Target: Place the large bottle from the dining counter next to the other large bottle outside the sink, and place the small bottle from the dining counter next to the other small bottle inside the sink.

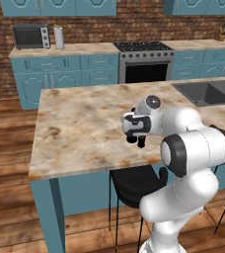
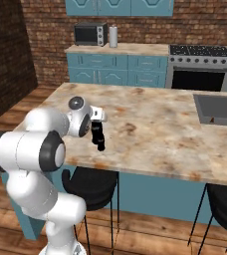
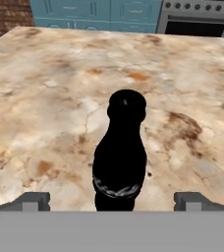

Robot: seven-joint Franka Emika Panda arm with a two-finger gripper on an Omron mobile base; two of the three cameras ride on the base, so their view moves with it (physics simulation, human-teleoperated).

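Black bottle (image 3: 120, 162) between open gripper (image 3: 112, 201) fingertips, sink (image 2: 219, 110) in base views

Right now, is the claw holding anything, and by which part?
Nothing is held. The claw is open, its fingertips apart on either side of a black bottle.

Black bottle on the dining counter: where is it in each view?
Hand view: black bottle stands bottom centre, between the open jaws.
Right base view: left of centre, just below the white hand, near the counter's front edge.
Left base view: dark shapes under the hand at picture centre; I cannot tell the bottle from the fingers there.
Shared landmark: the oven beyond the counter.
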